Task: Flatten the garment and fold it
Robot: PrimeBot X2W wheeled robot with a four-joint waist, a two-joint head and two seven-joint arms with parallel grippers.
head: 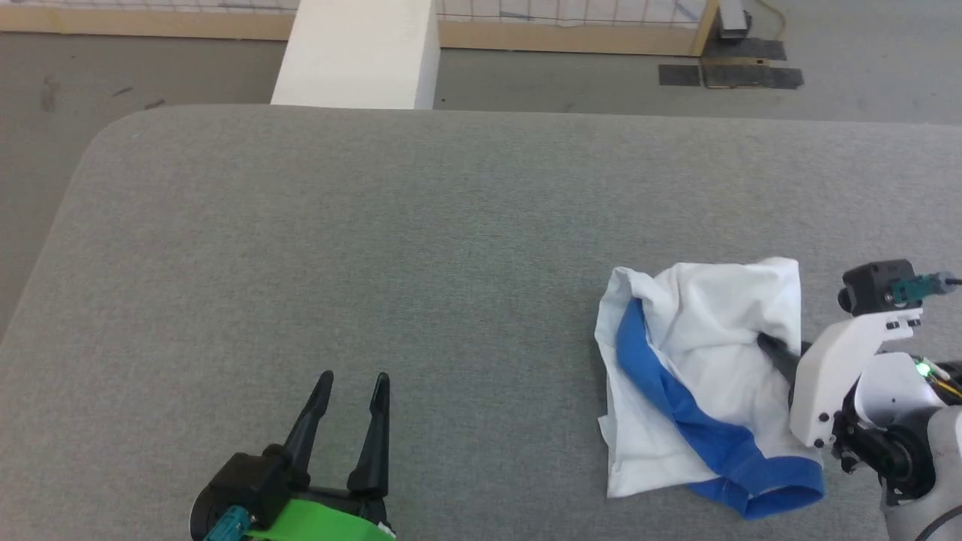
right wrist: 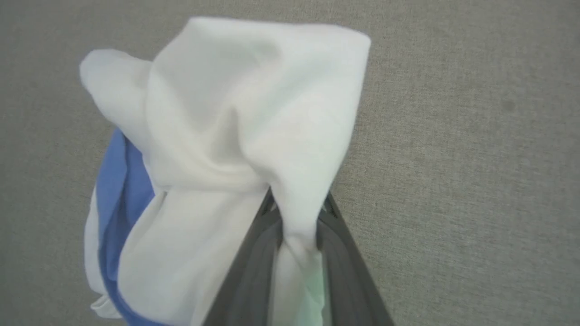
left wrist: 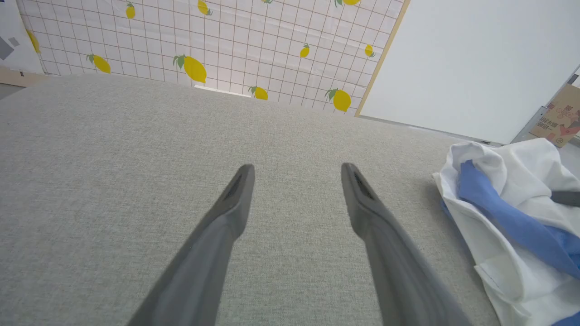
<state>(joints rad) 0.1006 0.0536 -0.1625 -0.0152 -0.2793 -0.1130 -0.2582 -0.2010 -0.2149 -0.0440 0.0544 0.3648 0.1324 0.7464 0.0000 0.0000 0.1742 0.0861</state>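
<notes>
The garment [head: 699,376], white with a bright blue sleeve, lies crumpled at the right of the grey table [head: 421,248]. My right gripper [head: 766,347] reaches into it from the right and is shut on a fold of its white cloth. In the right wrist view the white garment [right wrist: 235,127] bunches up between the two dark fingers [right wrist: 253,253], pinched at the gripper [right wrist: 297,203]. My left gripper [head: 353,382] stands open at the lower left, well apart from the shirt. Along the left wrist view's open gripper [left wrist: 297,170] the garment [left wrist: 507,217] sits at the far right.
A white box [head: 361,52] stands beyond the table's far edge. Past it are a wooden rail and a tiled wall with lemon prints [left wrist: 195,68]. A cardboard box [left wrist: 562,115] shows at the far right. The table's left corner [head: 113,143] is rounded.
</notes>
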